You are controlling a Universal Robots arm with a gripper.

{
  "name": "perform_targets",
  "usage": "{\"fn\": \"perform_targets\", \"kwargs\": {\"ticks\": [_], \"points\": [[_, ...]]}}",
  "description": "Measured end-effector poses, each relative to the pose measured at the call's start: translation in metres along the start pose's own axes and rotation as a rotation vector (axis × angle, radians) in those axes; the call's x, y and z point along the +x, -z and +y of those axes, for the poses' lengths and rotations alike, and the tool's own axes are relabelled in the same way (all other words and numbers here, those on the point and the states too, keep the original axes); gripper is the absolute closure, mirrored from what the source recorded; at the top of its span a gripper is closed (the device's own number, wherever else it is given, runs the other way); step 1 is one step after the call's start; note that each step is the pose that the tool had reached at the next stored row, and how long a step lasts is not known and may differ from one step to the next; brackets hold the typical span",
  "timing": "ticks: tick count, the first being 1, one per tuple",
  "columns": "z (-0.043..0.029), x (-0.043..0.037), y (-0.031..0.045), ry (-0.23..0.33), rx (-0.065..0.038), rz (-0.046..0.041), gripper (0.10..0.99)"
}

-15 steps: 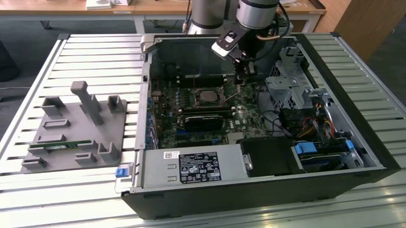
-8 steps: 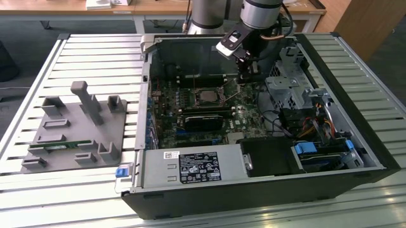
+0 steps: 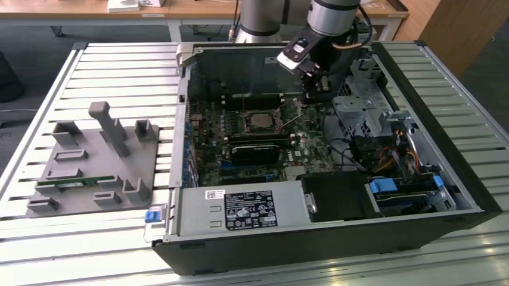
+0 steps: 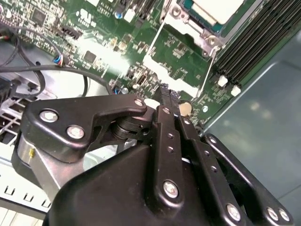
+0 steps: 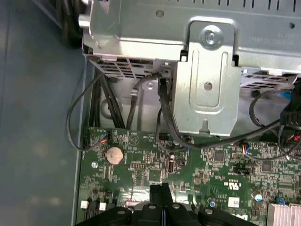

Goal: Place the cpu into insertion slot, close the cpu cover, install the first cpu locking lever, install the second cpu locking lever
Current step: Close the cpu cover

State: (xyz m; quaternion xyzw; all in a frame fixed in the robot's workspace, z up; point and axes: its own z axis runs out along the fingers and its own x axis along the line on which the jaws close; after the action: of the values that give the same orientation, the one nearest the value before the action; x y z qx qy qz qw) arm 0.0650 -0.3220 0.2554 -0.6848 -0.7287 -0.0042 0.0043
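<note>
Inside the open computer case point(image 3: 302, 247), near its far wall, the exterior view has the gripper point(image 3: 316, 89) just beside the insertion slot point(image 3: 258, 122). In the second wrist view, the cpu point(image 4: 216, 8) lies seated with the cpu cover point(image 4: 190, 23) still open. A locking lever point(image 4: 208, 70) looks unlatched, so the cover and levers seem left to do. The fingertips point(image 4: 165, 96) are pinched together, empty. In the first wrist view, the tips are likewise clenched above the motherboard point(image 5: 141, 169).

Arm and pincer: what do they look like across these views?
The arm is a silver-grey cylinder with black joint bands. A small white-and-black box is mounted near the wrist, with a coppery cable beside it. The matte black pincer has flat linkage bars fastened with silver screws, tapering to two slim fingers.
</note>
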Motion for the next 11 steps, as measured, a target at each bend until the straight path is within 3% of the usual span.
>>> {"fn": "perform_targets", "kwargs": {"ticks": [3, 11], "points": [[0.0042, -0.0001, -0.0007, 0.0, 0.0, -0.0002, 0.98], [0.0066, -0.0003, -0.0063, 0.0, 0.002, 0.0, 0.98]]}}
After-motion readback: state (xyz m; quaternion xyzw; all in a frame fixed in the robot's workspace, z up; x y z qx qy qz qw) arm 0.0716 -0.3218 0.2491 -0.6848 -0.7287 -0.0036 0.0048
